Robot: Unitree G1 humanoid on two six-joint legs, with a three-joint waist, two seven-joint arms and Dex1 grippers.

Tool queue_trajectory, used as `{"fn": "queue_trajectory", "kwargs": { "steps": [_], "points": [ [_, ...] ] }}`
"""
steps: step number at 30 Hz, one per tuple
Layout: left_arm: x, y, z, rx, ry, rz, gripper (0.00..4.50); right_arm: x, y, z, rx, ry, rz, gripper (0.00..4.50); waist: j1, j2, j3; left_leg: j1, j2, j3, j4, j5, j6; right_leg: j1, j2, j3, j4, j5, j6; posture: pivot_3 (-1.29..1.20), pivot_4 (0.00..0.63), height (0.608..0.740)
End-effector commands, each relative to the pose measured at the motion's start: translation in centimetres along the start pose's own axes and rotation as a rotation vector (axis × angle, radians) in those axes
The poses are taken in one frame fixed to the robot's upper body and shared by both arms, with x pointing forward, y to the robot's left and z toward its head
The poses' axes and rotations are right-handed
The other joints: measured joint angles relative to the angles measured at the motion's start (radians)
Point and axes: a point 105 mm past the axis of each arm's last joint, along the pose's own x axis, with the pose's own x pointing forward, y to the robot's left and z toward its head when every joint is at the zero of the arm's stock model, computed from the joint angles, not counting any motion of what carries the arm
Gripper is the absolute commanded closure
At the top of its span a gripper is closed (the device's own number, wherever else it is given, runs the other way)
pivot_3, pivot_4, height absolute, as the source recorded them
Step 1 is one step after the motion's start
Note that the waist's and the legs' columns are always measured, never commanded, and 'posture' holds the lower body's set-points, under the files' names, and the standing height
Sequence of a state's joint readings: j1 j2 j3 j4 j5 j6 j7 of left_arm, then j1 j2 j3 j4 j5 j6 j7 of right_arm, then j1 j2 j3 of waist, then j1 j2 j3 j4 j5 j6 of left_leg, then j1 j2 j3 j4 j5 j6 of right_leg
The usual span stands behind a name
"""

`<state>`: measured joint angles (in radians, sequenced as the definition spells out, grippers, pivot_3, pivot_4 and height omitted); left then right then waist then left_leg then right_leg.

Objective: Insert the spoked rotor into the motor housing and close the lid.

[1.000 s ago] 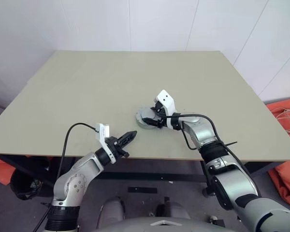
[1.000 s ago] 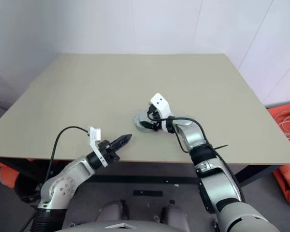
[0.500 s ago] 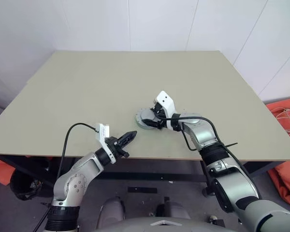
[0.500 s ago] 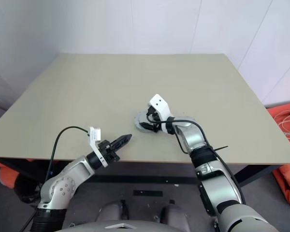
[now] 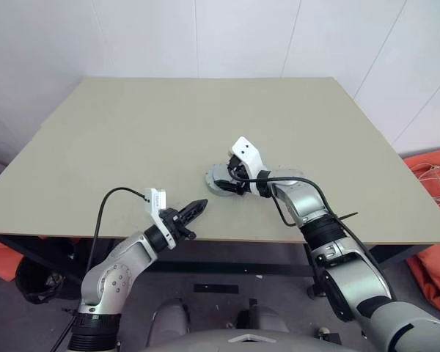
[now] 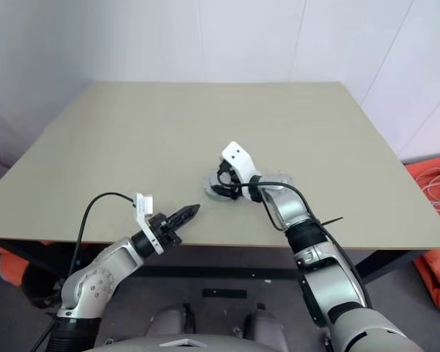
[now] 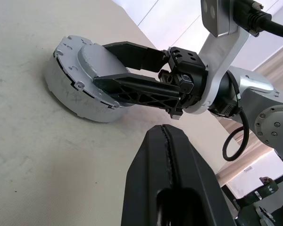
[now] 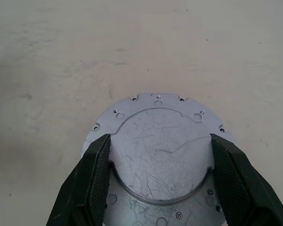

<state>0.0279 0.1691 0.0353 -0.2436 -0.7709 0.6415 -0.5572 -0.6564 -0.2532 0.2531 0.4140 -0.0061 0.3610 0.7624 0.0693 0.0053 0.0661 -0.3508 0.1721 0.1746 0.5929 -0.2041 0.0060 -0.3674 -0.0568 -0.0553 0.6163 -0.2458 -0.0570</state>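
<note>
The motor housing (image 7: pixel 68 96) is a short silver-grey drum standing on the table near its front edge. The lid (image 8: pixel 160 155) lies flat on top of it, a grey disc with a raised round middle and small holes in its notched rim. My right gripper (image 8: pixel 160 141) reaches over the drum from the right, with its black fingers (image 8: pixel 101 150) pressed against both sides of the lid's raised middle. My left gripper (image 5: pixel 202 204) hovers shut and empty over the front edge, left of the drum and pointing at it. The spoked rotor is hidden.
The beige table (image 5: pixel 169 125) stretches wide behind and to the left of the drum. White walls stand behind it. An orange heap with cords (image 5: pixel 436 183) lies on the floor beyond the table's right edge.
My right wrist has turned slightly while its fingers stay on the lid. The left arm has not moved.
</note>
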Motion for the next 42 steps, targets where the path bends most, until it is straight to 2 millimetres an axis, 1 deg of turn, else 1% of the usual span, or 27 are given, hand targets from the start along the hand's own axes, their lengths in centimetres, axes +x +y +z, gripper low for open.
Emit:
{"fn": "queue_trajectory", "kwargs": {
  "steps": [1,14,23,24,25,29,31,33,35,37,40,42],
  "points": [
    [0.2,-0.9,0.8,0.019,-0.029,-0.031,4.50,-0.1,-0.2,1.0,-0.041,0.011,-0.008,1.39,0.000,0.000,0.000,0.000,0.000,0.000,0.000,0.000,0.000,0.000,0.000,0.000,0.000,0.000,0.000,0.00,0.000,0.740],
    [0.1,-0.8,0.9,0.018,-0.032,-0.027,4.50,-0.1,-1.7,0.8,0.030,0.046,-0.107,1.39,0.000,0.000,0.000,0.000,0.000,0.000,0.000,0.000,0.000,0.000,0.000,0.000,0.000,0.000,0.000,0.00,0.000,0.740],
    [0.1,-0.6,1.1,0.038,-0.029,-0.024,4.50,-0.4,-1.2,-0.1,0.007,0.082,-0.087,1.39,0.001,0.000,0.000,0.001,0.000,0.000,0.000,0.001,-0.001,0.000,0.000,0.000,0.000,-0.003,0.005,0.00,0.000,0.740],
    [0.2,-0.4,1.5,0.056,-0.034,-0.015,4.50,-0.4,-1.2,-0.2,0.006,0.084,-0.085,1.39,0.002,0.000,0.000,0.001,0.000,0.000,0.000,0.001,-0.001,0.001,0.000,0.000,0.000,-0.003,0.005,0.00,0.000,0.740],
    [0.5,0.0,2.2,0.070,-0.059,0.005,4.50,-0.4,-1.2,-0.2,0.006,0.084,-0.085,1.39,0.002,0.000,0.000,0.001,0.000,0.000,0.000,0.001,-0.001,0.001,0.000,0.000,0.000,-0.002,0.004,0.00,0.000,0.740],
    [1.4,1.9,5.9,0.131,-0.147,0.115,4.50,-0.4,-1.2,-0.2,0.009,0.084,-0.086,1.39,0.004,0.000,0.000,0.001,0.000,0.000,0.000,0.001,-0.001,0.001,0.000,0.000,0.001,0.000,0.000,0.00,0.000,0.740],
    [1.9,2.8,7.3,0.153,-0.164,0.157,4.50,-0.4,-1.1,-0.3,0.011,0.083,-0.088,1.39,0.003,0.000,0.000,0.001,0.000,0.000,0.000,0.001,-0.001,0.001,0.000,0.000,0.001,0.000,0.000,0.00,0.000,0.740],
    [2.3,3.3,8.2,0.155,-0.170,0.176,4.50,-0.4,-1.1,-0.3,0.013,0.082,-0.088,1.39,0.002,0.000,0.000,0.000,-0.001,0.000,0.000,0.001,-0.001,0.001,0.000,0.000,0.001,0.000,0.000,0.00,0.000,0.740],
    [2.7,3.8,8.7,0.155,-0.158,0.178,4.50,-0.4,-1.0,-0.3,0.015,0.080,-0.088,1.39,0.002,0.000,0.000,0.000,-0.001,0.000,0.000,0.001,-0.002,0.001,0.000,0.000,0.001,0.000,0.000,0.00,0.000,0.740],
    [3.0,4.2,8.6,0.155,-0.129,0.178,4.50,-0.4,-1.0,-0.4,0.017,0.079,-0.090,1.39,0.002,0.000,0.000,0.000,-0.001,0.000,0.000,0.001,-0.002,0.000,0.000,0.000,0.001,0.000,0.000,0.00,0.000,0.740],
    [4.1,5.1,7.3,0.121,-0.040,0.168,4.50,-0.3,-0.6,-0.4,0.025,0.073,-0.086,1.39,0.005,0.000,0.000,0.000,-0.001,0.000,0.000,0.001,-0.002,0.000,0.000,0.000,0.001,0.000,0.000,0.00,0.000,0.740],
    [4.7,5.3,6.8,0.105,-0.004,0.154,4.50,-0.3,-0.5,-0.4,0.028,0.071,-0.086,1.39,0.006,0.000,0.000,0.000,-0.001,0.000,0.000,0.001,-0.002,0.001,0.000,0.000,0.001,0.000,0.000,0.00,0.000,0.740]
  ]
}}
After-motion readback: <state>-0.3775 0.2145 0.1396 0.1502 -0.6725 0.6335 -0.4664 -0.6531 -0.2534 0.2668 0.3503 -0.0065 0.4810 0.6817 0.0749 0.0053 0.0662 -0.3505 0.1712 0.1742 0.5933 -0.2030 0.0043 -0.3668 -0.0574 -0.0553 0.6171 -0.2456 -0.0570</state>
